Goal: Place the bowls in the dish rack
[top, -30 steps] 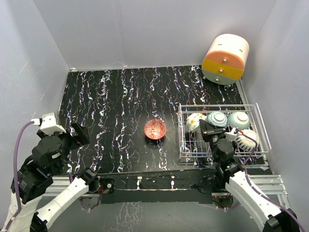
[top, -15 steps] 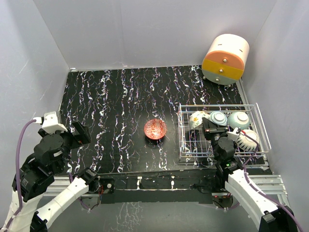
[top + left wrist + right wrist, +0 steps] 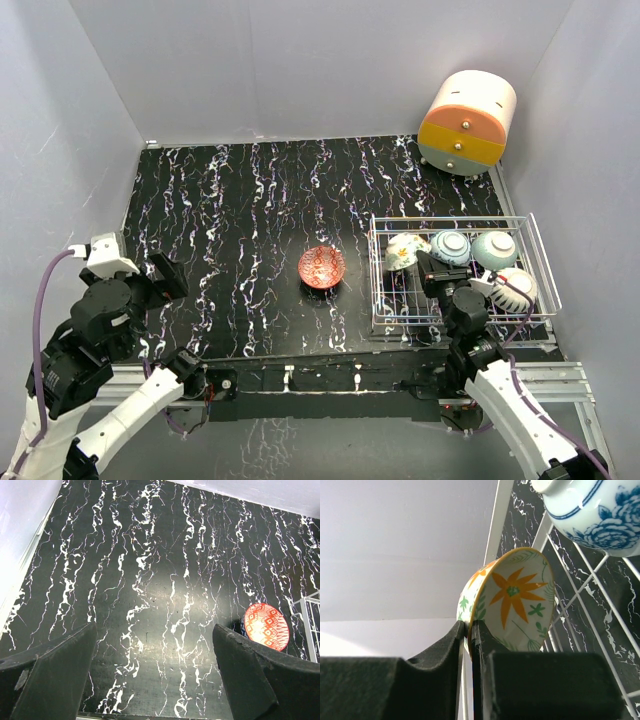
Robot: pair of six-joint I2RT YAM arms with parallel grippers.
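The right tool (image 3: 470, 630) is closed narrow on the rim of the flower bowl (image 3: 512, 600), holding it tipped on edge with its painted inside facing the wrist camera. In the top view this bowl sits inside the upper-left corner of the dish rack (image 3: 450, 219), left of three bowls already loaded. The red bowl (image 3: 321, 267) stands on the tabletop (image 3: 230, 200) at centre frame, just left of the rack. The left tool (image 3: 152, 650) is spread wide and empty. The red bowl lies to its lower right, yet nearer the right arm.
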